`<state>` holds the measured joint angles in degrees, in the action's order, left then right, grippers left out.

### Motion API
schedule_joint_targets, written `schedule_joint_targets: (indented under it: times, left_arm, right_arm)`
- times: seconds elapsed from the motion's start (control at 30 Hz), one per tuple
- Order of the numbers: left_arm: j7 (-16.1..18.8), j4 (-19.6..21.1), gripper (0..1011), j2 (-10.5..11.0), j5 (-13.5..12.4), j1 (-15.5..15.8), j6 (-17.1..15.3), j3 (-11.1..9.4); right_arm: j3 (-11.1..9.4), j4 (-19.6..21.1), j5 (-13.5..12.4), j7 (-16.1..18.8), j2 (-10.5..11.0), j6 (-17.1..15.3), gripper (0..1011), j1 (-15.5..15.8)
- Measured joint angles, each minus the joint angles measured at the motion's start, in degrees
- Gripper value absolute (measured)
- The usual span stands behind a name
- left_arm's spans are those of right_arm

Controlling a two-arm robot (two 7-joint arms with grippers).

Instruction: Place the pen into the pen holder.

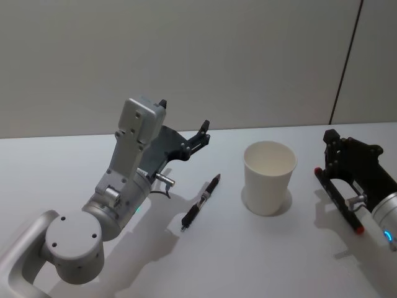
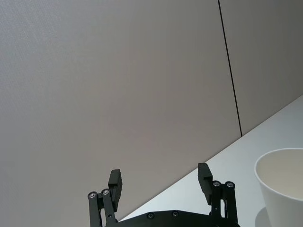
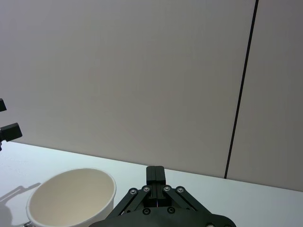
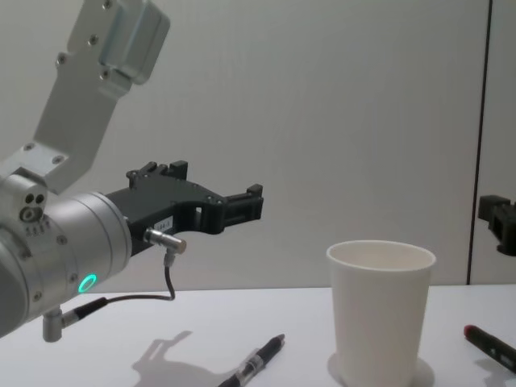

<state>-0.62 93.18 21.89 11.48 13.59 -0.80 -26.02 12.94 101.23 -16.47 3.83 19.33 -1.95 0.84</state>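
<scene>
Nothing done yet: pen (image 1: 201,202) lies on table (image 1: 62,161), left of empty pen holder (image 1: 268,177). Your left pincer (image 1: 184,118) hovers nearby, wide, empty. Right pincer (image 1: 330,135) parked, closed. You have grasp, lift and drop left.

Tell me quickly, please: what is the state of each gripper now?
Left gripper: open, holding nothing.
Right gripper: shut, holding nothing.
</scene>
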Motion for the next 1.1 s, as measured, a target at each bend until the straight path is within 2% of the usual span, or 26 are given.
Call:
schedule_joint_targets:
  times: [0.27, 0.37, 0.53, 0.6, 0.63, 0.67, 0.7, 0.83, 0.87, 0.97, 1.0, 1.1]
  left_arm:
    - [0.0, 0.0, 1000, 0.0, 0.0, 0.0, 0.0, 0.0]
    - [0.0, 0.0, 1000, 0.0, 0.0, 0.0, 0.0, 0.0]
    - [0.0, 0.0, 1000, 0.0, 0.0, 0.0, 0.0, 0.0]
    - [0.0, 0.0, 1000, 0.0, 0.0, 0.0, 0.0, 0.0]
    - [0.0, 0.0, 1000, 0.0, 0.0, 0.0, 0.0, 0.0]
    - [0.0, 0.0, 1000, 0.0, 0.0, 0.0, 0.0, 0.0]
    - [0.0, 0.0, 1000, 0.0, 0.0, 0.0, 0.0, 0.0]
    - [0.0, 0.0, 1000, 0.0, 0.0, 0.0, 0.0, 0.0]
    - [0.0, 0.0, 1000, 0.0, 0.0, 0.0, 0.0, 0.0]
    - [0.0, 0.0, 1000, 0.0, 0.0, 0.0, 0.0, 0.0]
    - [0.0, 0.0, 1000, 0.0, 0.0, 0.0, 0.0, 0.0]
    - [0.0, 0.0, 1000, 0.0, 0.0, 0.0, 0.0, 0.0]
  right_arm:
    - [0.0, 0.0, 0.0, 0.0, 0.0, 0.0, 16, 0.0]
    - [0.0, 0.0, 0.0, 0.0, 0.0, 0.0, 118, 0.0]
    - [0.0, 0.0, 0.0, 0.0, 0.0, 0.0, 201, 0.0]
    - [0.0, 0.0, 0.0, 0.0, 0.0, 0.0, 295, 0.0]
    - [0.0, 0.0, 0.0, 0.0, 0.0, 0.0, 306, 0.0]
    - [0.0, 0.0, 0.0, 0.0, 0.0, 0.0, 374, 0.0]
    - [0.0, 0.0, 0.0, 0.0, 0.0, 0.0, 374, 0.0]
    - [0.0, 0.0, 0.0, 0.0, 0.0, 0.0, 496, 0.0]
    - [0.0, 0.0, 0.0, 0.0, 0.0, 0.0, 556, 0.0]
    - [0.0, 0.0, 0.0, 0.0, 0.0, 0.0, 617, 0.0]
    - [0.0, 0.0, 0.0, 0.0, 0.0, 0.0, 695, 0.0]
    - [0.0, 0.0, 0.0, 0.0, 0.0, 0.0, 755, 0.0]
